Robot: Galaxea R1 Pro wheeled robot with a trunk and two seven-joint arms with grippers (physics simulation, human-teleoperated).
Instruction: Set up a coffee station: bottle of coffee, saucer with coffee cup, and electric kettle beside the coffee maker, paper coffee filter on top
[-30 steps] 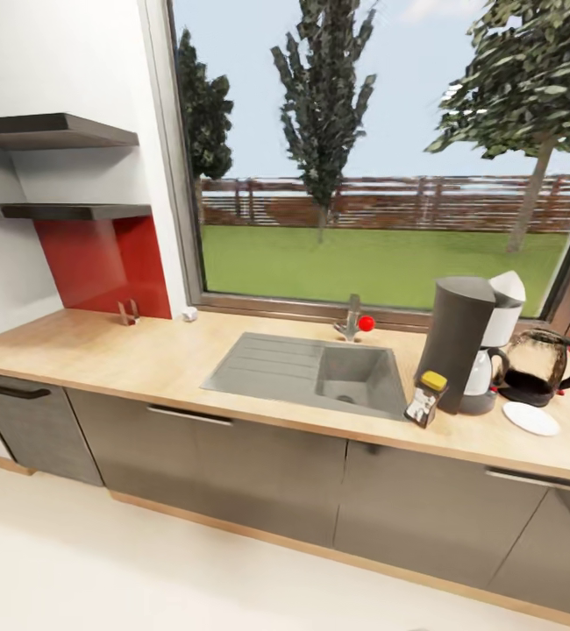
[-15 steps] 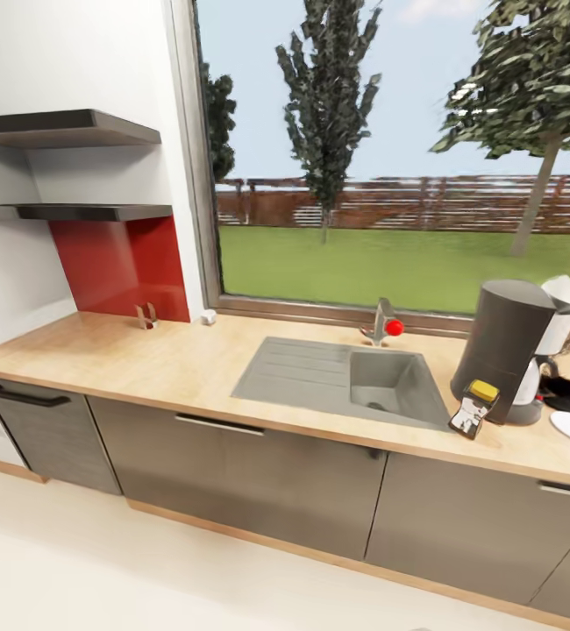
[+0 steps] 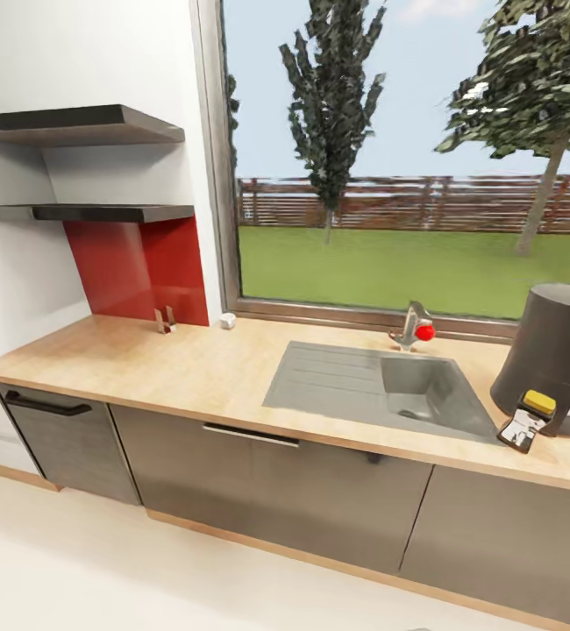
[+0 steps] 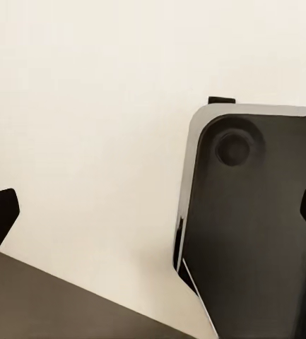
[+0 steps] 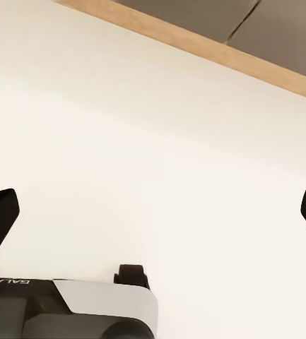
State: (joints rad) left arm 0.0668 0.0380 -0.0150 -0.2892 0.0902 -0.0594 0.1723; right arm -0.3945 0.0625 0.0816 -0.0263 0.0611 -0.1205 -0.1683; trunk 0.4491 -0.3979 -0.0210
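The coffee maker [image 3: 555, 350] stands on the kitchen countertop [image 3: 188, 368] at the right edge of the head view, cut off by the frame. The bottle of coffee [image 3: 527, 422], with its yellow lid, sits just in front of it near the counter's front edge. The saucer, electric kettle and paper filter are out of view. My left gripper [image 4: 153, 215] is open over pale floor and a dark part of my own base [image 4: 251, 233]. My right gripper [image 5: 153, 212] is open too, empty, above pale floor.
A grey sink [image 3: 381, 390] with a red-knobbed faucet [image 3: 415, 326] is set into the counter left of the coffee maker. Two dark shelves [image 3: 92, 124] hang on the left wall over a red backsplash [image 3: 136, 267]. Grey cabinets [image 3: 267, 478] run below; a wooden plinth [image 5: 195, 49] borders the floor.
The head camera has swung left, so the whole scene has slid right; the kettle and saucer have passed out of the frame's right edge. Nothing on the counter has moved.
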